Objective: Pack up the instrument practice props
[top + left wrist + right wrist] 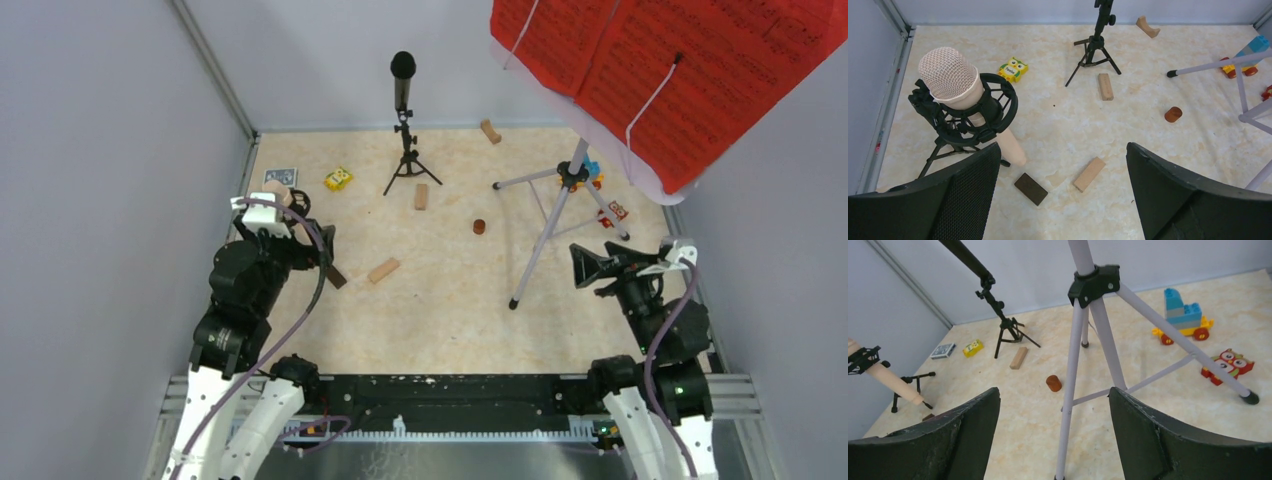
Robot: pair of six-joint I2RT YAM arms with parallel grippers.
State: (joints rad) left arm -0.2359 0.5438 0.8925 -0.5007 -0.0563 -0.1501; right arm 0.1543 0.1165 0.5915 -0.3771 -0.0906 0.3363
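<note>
Red sheet-music pages [690, 70] lay spread across the white music desk [645, 178], which stood high at the far right of the table [450, 320] on its silver tripod legs [543, 245]. The stand was upright.

The black microphone [403, 68] stood upright at far centre on a small black tripod [409, 170]. The beige microphone [950, 75] sat tilted in a black shock mount [955, 125] on a second low tripod [933, 157] at the left side of the table.

Left gripper [1063, 150]: fingers spread to their widest, nothing between them, positioned just beside the beige microphone and clear of it.

Right gripper [1053, 390]: fingers wide apart, nothing held. In its wrist view one silver leg ran down in line with the gap between the fingers. From overhead the gripper sat near that leg but apart from it.

Loose items noted on the table:
- Three tan wooden blocks [1089, 174], one of them near the left gripper.
- A dark block [1031, 188] close beside that nearest tan block.
- A brown cylinder [1173, 114] towards centre.
- A yellow owl brick [1012, 69] and a playing card [281, 176] at far left.
- A toy car [1183, 315] and a red owl brick [1226, 365] beyond the stand's legs.
</note>
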